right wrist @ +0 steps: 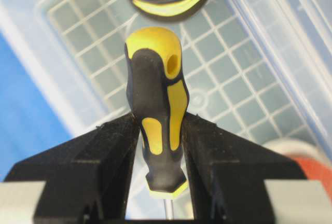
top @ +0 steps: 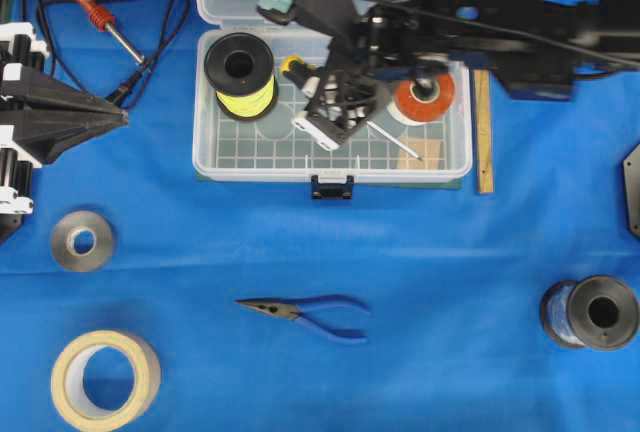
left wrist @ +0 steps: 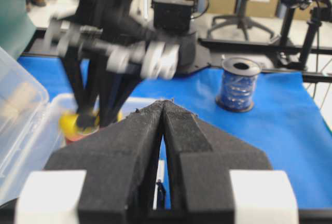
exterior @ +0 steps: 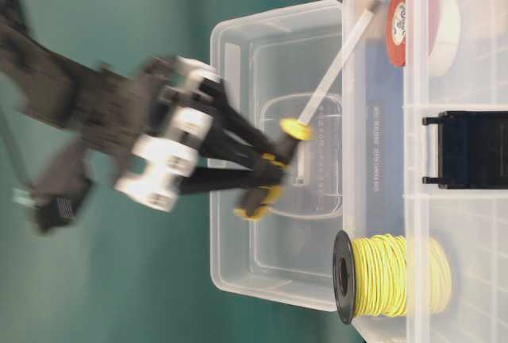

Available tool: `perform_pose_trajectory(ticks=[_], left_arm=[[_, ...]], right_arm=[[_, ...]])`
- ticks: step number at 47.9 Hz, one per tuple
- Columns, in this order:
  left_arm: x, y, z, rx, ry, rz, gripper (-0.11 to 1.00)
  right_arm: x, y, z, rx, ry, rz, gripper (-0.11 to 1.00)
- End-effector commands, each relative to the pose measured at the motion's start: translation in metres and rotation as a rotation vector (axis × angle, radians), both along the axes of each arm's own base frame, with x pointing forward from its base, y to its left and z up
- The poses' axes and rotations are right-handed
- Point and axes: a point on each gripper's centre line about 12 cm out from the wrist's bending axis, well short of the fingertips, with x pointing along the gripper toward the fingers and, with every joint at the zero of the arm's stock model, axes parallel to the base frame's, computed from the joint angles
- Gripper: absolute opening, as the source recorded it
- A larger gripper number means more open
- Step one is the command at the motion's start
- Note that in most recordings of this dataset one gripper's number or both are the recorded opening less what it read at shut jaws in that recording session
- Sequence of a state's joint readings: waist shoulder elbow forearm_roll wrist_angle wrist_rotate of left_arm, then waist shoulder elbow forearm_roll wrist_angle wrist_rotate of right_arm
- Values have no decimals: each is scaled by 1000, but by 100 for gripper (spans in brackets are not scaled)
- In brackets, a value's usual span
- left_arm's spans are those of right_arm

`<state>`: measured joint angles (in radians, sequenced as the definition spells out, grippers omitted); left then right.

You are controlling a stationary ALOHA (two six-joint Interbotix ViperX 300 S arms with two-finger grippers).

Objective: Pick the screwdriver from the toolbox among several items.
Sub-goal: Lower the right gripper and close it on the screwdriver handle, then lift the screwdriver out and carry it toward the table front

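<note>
The screwdriver (right wrist: 155, 94), with its yellow-and-black handle and thin silver shaft, sits handle-first between the fingers of my right gripper (right wrist: 158, 117), which is shut on it. Overhead, the right gripper (top: 335, 102) hangs over the middle of the clear toolbox (top: 205, 167). The screwdriver (top: 392, 139) slants there, its tip near the tan block (top: 425, 147). From table level the screwdriver (exterior: 333, 65) is tilted, handle end up. In the box are the yellow wire spool (top: 240, 74) and the red-orange tape roll (top: 425, 97). My left gripper (top: 125, 117) rests shut and empty at the left; its own view shows the left gripper (left wrist: 165, 105) with pads together.
A red soldering iron (top: 95, 12) with a black cord lies at the back left. Blue-handled pliers (top: 305, 312) lie in front of the box. A grey roll (top: 82, 240), a masking tape roll (top: 105, 380), a dark spool (top: 592, 314) and a wooden mallet (top: 484, 132) lie around.
</note>
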<state>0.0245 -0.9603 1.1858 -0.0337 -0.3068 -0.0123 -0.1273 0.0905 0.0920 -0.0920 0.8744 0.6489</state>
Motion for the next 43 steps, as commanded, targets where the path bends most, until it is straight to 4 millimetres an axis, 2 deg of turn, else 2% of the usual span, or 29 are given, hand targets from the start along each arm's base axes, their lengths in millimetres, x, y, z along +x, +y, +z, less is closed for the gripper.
perform_pose_trajectory(ticks=[1,5,12,18,22,32,43], left_arm=[[2,1,3,-1,-5,4,0],[2,0,3,-1,-5,2,0],[2,0,2,-1,-3,2,0],[2,1,2,-3,-3,4,0],[1,0,2,-3,-5,2,0],[1,0,2,-1,-3,2,0],[1,1,-2,-2,6,4,0]], right_arm=[[-6,27,32,0,-66,50,28],[-3,52,33,14,-77,86,28],[12,98,20,44,-93,137,28],[33,131,-8,31,-62,203,28],[48,149,-34,12,-17,240,28],[69,162,-85,-5,58,266,28],[69,158,-121,-19,132,269,28]])
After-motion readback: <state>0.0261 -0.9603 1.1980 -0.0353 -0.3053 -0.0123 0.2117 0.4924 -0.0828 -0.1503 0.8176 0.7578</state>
